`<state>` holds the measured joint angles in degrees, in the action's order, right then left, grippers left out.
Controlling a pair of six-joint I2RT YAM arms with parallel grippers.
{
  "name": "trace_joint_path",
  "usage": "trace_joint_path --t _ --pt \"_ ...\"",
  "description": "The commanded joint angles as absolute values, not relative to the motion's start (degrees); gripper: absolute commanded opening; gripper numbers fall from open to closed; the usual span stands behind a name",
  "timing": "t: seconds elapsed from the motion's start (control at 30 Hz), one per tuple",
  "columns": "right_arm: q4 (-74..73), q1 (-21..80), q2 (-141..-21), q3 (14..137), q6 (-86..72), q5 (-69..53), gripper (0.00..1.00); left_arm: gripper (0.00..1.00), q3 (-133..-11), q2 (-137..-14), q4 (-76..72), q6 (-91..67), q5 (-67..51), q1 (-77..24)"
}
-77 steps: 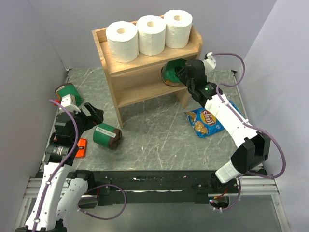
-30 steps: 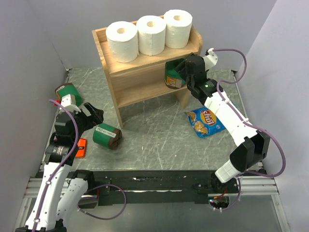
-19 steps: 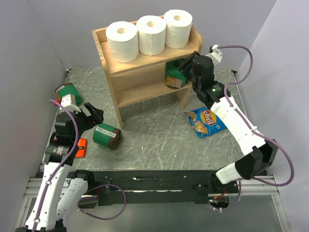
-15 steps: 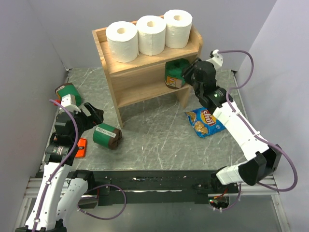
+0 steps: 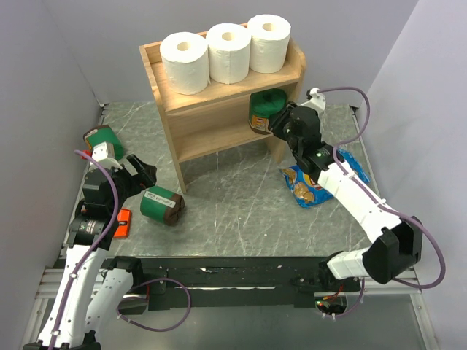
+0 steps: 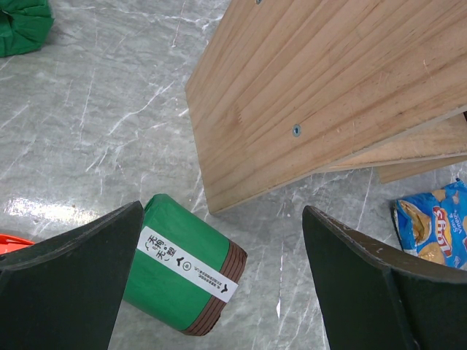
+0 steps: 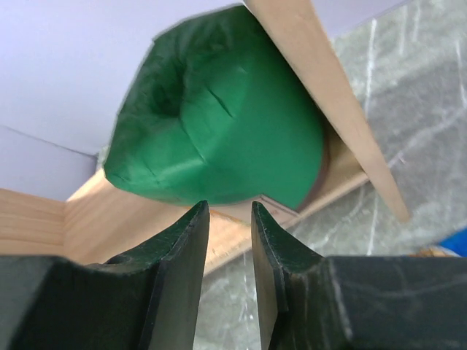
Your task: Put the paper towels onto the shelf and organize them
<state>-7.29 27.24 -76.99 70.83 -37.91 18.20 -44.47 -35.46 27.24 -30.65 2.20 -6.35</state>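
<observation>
Three white rolls [image 5: 183, 62] [image 5: 228, 52] [image 5: 268, 42] stand upright in a row on the top tier of the shelf [image 5: 211, 109], cores facing up. Each one touches or nearly touches the next. The left roll sits toward the front left, the right roll at the back right corner.

The lower tier holds one green package [image 5: 264, 109], upright at its right end.

The right gripper [image 5: 278, 125] is just beside that package, at the shelf's right front leg. In the right wrist view its fingers [image 7: 182, 248] are nearly closed with only a slim gap, and nothing is between them. The package [image 7: 219, 146] fills the view just past the tips. I can't tell whether the tips touch it.

The left gripper [image 5: 144, 173] is over the table [image 5: 233, 211], left of the shelf. In the left wrist view its fingers [image 6: 73, 270] are spread wide and hold nothing. A second green package [image 6: 186, 273] with a brown end and a white label lies on its side on the table, below and between the open fingers, apart from them. The shelf's side panel [image 6: 328, 95] is just beyond it.

A third green package [image 5: 101, 138] lies near the left wall, behind the left arm. A small orange item [image 5: 122, 222] lies on the table by the left arm; I can't tell what it is. A blue chips bag [image 5: 314, 182] lies flat on the table right of the shelf, partly under the right arm.
</observation>
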Motion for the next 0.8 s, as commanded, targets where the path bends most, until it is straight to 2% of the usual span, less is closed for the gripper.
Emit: trace_joint_path --t 0.0,0.27,0.5,0.7,0.77 --pt "-0.18 27.6 -79.09 72.68 -34.55 17.67 0.38 0.96 -44.56 -35.33 25.49 -30.59 2.63 -6.06" --pt "1.13 27.51 -82.97 76.38 -33.75 18.72 0.38 0.96 -44.65 -37.7 27.07 -32.86 5.36 -6.06" --pt "0.36 26.63 -83.5 77.78 -32.35 15.66 0.4 0.96 -45.26 -43.75 30.66 -39.63 12.38 -5.98" --pt "1.93 26.72 -74.46 68.5 -29.27 8.27 0.49 0.96 -42.72 -47.02 31.47 -45.26 8.97 -3.26" --pt "2.02 26.98 -69.9 65.23 -29.0 5.63 0.56 0.96 -41.67 -47.28 30.68 -47.18 7.13 -2.03"
